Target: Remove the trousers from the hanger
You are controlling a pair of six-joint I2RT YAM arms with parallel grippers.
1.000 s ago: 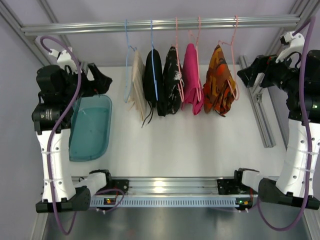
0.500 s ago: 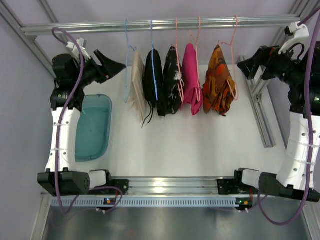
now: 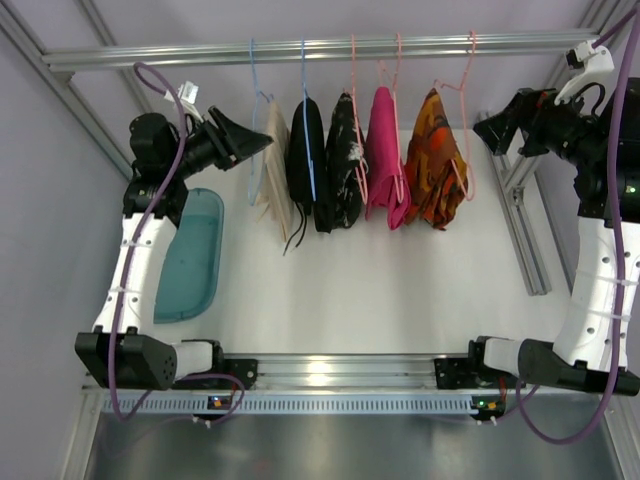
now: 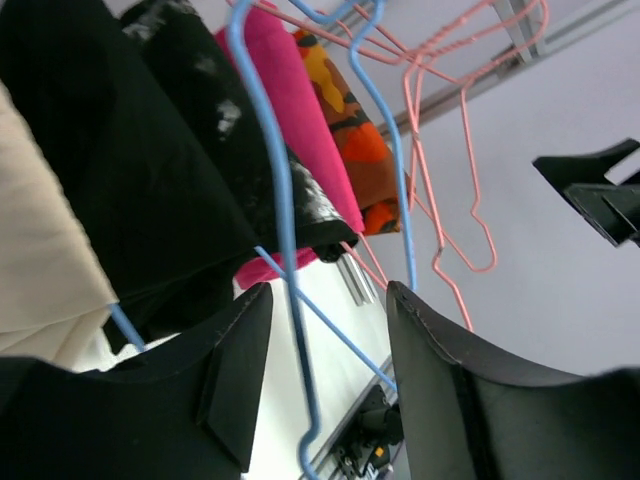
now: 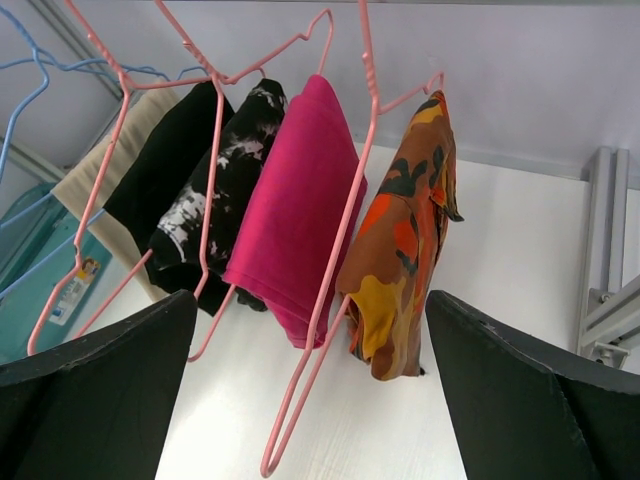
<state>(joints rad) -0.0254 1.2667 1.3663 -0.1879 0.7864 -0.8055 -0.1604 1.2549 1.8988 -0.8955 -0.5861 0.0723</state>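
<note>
The beige trousers (image 3: 272, 168) hang folded over the light-blue wire hanger (image 3: 252, 105) at the left end of the rail. My left gripper (image 3: 256, 143) is open, right at the hanger's left side, at about the height of the trousers' top. In the left wrist view the hanger's blue wire (image 4: 285, 220) runs down between the two spread jaws of the left gripper (image 4: 328, 300), touching neither, with the trousers (image 4: 40, 240) at the left. My right gripper (image 3: 488, 128) is open and empty, apart to the right of the clothes; its wrist view (image 5: 310, 300) shows the trousers (image 5: 100, 165) far left.
The metal rail (image 3: 320, 48) also bears a black garment (image 3: 305, 150) on a second blue hanger, a black-and-white one (image 3: 343, 165), a pink one (image 3: 383, 150) and an orange patterned one (image 3: 437, 165) on pink hangers. A teal tray (image 3: 190, 260) lies left. A frame post (image 3: 525, 230) stands right.
My left arm has swung right from over the teal tray until its open jaws reached the light-blue hanger. My right arm has risen slightly and stays near the frame post.
</note>
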